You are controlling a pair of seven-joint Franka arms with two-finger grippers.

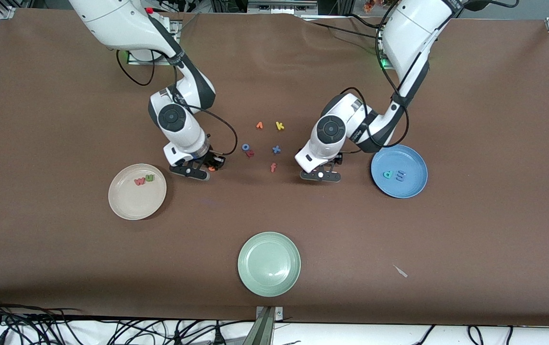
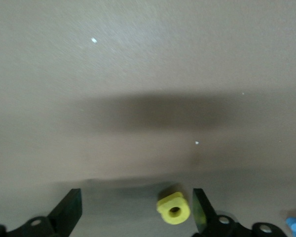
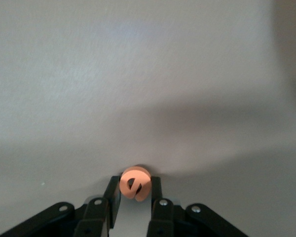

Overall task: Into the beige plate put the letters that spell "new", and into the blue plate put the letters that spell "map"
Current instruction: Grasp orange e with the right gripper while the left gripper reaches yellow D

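glossy white arms with dark grey round joint caps, black cables, black jaws with silver screws

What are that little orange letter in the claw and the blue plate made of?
The orange letter, pinched by the right gripper, looks like soft matte foam: thick, with rounded edges. The blue plate seems smooth plastic or glazed ware, with a faint sheen.

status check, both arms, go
Right gripper shut on orange e, beside beige plate. Left gripper open around yellow a on the table, near blue plate. Nothing blocking.
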